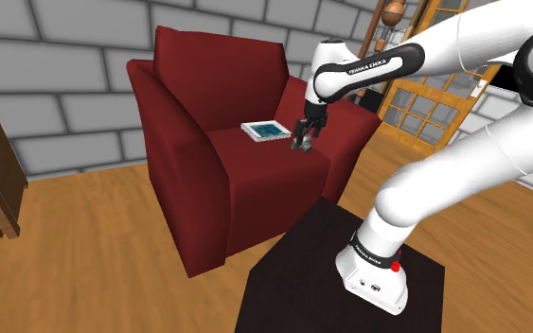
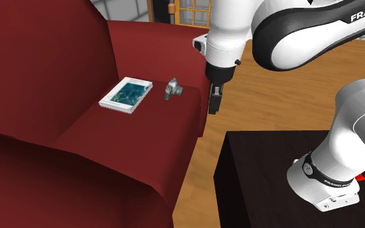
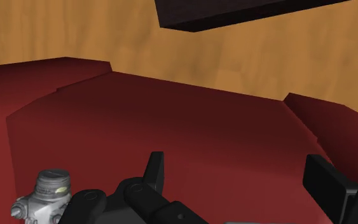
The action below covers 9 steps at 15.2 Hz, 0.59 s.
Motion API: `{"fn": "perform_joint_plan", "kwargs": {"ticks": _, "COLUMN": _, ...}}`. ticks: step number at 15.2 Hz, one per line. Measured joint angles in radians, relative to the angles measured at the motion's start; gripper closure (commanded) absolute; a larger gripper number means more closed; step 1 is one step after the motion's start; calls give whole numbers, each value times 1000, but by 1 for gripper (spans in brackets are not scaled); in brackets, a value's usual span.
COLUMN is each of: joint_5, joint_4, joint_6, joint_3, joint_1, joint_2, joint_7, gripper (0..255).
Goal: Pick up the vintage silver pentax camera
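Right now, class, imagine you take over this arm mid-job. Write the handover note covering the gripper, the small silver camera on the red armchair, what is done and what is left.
Gripper: open and empty, hanging above the seat of the red armchair.
Small silver-grey camera: on the seat cushion beside a teal-covered book. It sits off to one side of the gripper, not between its fingers.
Done: approach only; nothing is grasped.
Left: centre over the camera, lower, close, lift.
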Motion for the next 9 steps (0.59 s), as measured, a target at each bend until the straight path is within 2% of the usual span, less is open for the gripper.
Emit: {"fn": "perform_joint_plan", "kwargs": {"ticks": 9, "joint_5": -84, "joint_4": 65, "joint_6": 316, "joint_3": -112, "joint_1": -73, "joint_2": 279, "joint_7": -61, "gripper": 0}}
